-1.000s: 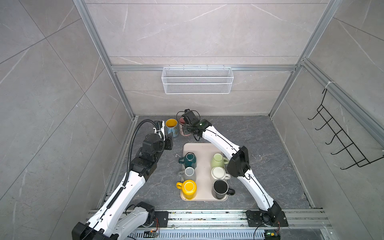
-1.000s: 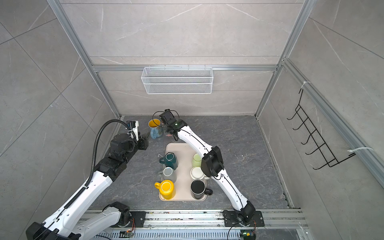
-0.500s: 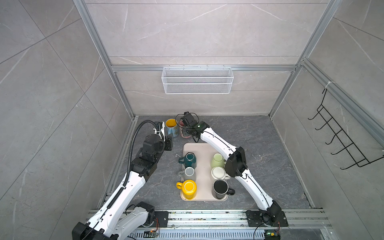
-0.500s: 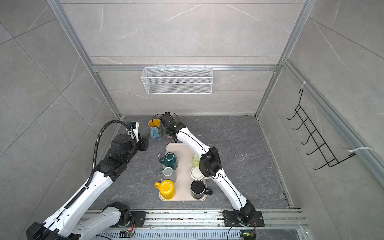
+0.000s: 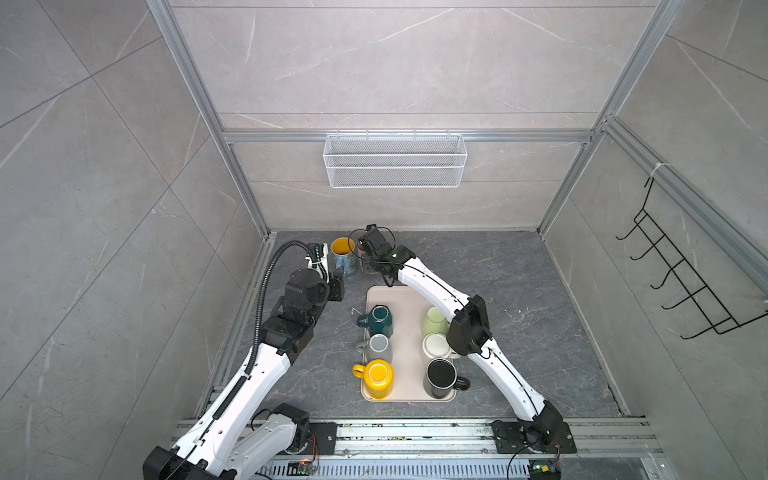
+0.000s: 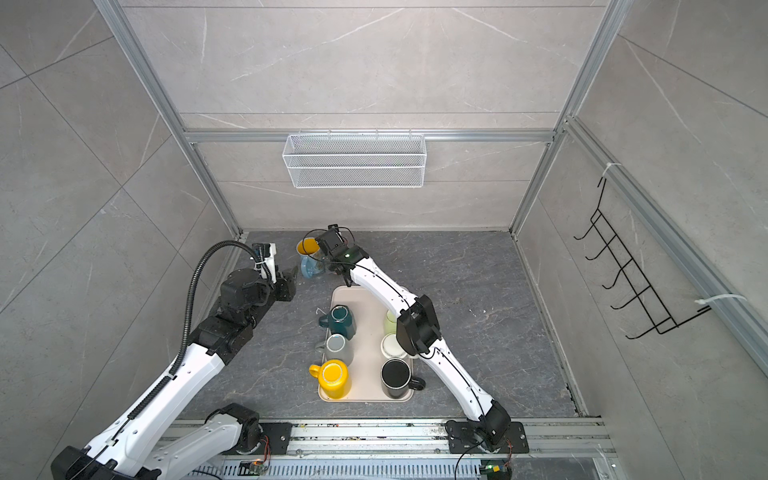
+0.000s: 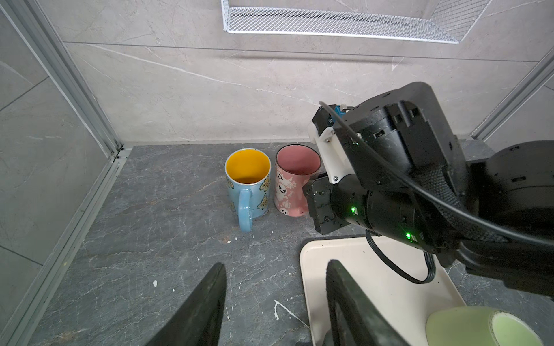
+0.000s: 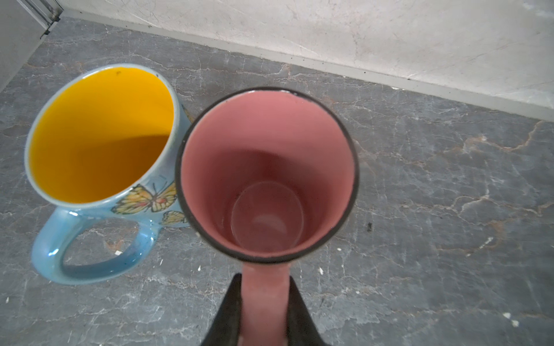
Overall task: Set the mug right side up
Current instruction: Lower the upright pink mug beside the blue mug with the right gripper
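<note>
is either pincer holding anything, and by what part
Right pincer grips the pink mug by its handle; left pincer is open and empty.

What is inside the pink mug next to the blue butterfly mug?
Nothing: the right wrist view looks down into the pink mug and shows bare walls and an empty bottom. In the left wrist view its own wall hides the bottom.

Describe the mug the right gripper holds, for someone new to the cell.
Under the back wall's wire basket, two upright mugs stand beyond the tray. It's the pink mug, beside the blue mug: ghost prints, handle in the right gripper.
</note>
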`<state>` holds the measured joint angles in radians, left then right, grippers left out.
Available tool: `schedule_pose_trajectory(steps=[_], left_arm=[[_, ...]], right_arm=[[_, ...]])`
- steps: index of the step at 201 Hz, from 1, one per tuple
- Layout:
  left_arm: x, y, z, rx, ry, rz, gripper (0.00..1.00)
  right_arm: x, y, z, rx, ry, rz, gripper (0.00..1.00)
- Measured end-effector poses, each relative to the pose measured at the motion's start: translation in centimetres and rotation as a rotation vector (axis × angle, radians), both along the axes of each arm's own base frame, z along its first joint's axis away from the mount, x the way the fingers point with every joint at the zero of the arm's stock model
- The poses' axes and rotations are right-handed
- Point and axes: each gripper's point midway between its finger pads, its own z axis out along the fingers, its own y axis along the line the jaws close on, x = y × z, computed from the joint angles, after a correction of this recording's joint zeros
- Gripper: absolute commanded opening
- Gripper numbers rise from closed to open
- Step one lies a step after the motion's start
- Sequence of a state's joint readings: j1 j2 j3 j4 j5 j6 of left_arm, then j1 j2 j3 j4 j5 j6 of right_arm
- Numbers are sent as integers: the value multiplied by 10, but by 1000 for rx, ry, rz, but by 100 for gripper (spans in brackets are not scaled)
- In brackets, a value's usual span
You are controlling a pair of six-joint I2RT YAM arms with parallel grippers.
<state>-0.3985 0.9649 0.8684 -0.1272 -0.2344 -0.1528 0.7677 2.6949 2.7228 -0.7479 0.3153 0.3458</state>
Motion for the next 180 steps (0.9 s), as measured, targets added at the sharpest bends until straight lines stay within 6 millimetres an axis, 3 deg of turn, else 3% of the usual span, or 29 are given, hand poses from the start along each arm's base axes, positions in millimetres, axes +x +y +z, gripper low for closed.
schedule_pose_trajectory(steps=[125,180], left_arm=[[-5,3,-11,8,15,4,56],[-7,6,-7,7,0,18,56]], right_arm=[[-7,9,-2,3,-1,3,17],[-8,10,-3,9,1,-4,25]])
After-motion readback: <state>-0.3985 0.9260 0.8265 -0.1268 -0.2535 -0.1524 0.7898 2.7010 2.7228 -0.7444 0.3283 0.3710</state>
